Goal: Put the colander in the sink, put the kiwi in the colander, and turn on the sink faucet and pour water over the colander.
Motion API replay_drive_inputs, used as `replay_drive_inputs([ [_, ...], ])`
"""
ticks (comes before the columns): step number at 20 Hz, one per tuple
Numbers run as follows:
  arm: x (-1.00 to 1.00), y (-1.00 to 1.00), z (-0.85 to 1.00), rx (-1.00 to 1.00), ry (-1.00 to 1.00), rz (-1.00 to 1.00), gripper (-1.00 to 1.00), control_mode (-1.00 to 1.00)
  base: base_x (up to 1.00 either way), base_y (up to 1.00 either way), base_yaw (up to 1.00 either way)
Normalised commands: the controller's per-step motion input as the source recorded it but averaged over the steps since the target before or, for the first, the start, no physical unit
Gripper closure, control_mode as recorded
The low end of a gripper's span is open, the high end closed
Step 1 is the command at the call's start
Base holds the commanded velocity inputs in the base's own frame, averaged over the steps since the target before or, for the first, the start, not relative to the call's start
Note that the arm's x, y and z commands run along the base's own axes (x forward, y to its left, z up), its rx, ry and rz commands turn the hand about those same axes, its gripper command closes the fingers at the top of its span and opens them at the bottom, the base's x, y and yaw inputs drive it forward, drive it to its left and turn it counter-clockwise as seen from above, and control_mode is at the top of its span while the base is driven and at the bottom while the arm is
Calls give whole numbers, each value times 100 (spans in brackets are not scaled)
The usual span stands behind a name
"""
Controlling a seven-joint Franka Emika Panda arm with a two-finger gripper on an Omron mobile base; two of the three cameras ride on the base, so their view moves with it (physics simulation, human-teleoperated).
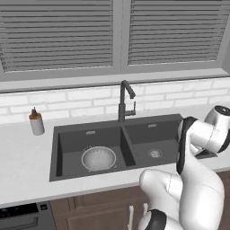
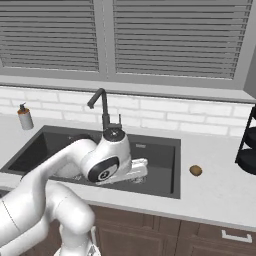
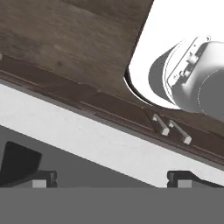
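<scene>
Two basins make up the dark grey matte rectangular sink [image 1: 67, 139], and from my left base camera I see the round white-grey perforated colander [image 1: 99, 158] sitting on the floor of the left basin, upright. In the right basin I can make out a round metal drain [image 1: 155, 153]. Behind the divider stands the tall thin black gooseneck faucet [image 1: 123, 101], its hooked spout turned toward the right basin; I see no stream from it.

On my right base camera, the small brown oval kiwi [image 2: 195, 170] lies on the pale countertop [image 2: 215, 190] just right of the sink, well apart from the colander. The grey soap dispenser with a brown cap [image 1: 36, 122] stands on the counter left of the sink, near the white brick backsplash [image 1: 67, 101].

My hand camera looks along the two-finger gripper [image 3: 111, 177]: its dark fingertips [image 3: 41, 178] stand spread wide at the bottom edge with nothing between them. Beyond them I see the counter's front edge, dark brown wooden cabinet fronts [image 3: 78, 52] and two small pale handles [image 3: 161, 124]. The white arm [image 2: 107, 160] folds low in front of the sink.
</scene>
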Motion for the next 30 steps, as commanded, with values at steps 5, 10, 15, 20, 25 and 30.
replay_drive_inputs([
  [5, 0, -100, 32, 6, 0, 6, -100, -100, 0, 0, 0],
  [10, 20, -100, 10, 1, 0, 9, -100, -100, 0, 0, 0],
  [15, 57, -74, 1, 0, 3, 0, -100, -100, 0, 0, 0],
  [20, 88, -20, 0, 0, 23, -5, -100, -100, 0, 0, 0],
  [25, 68, -28, -16, 2, 11, -20, -100, -100, 0, 0, 0],
  [30, 23, -64, -31, 8, 0, -22, -100, -100, 0, 0, 0],
])
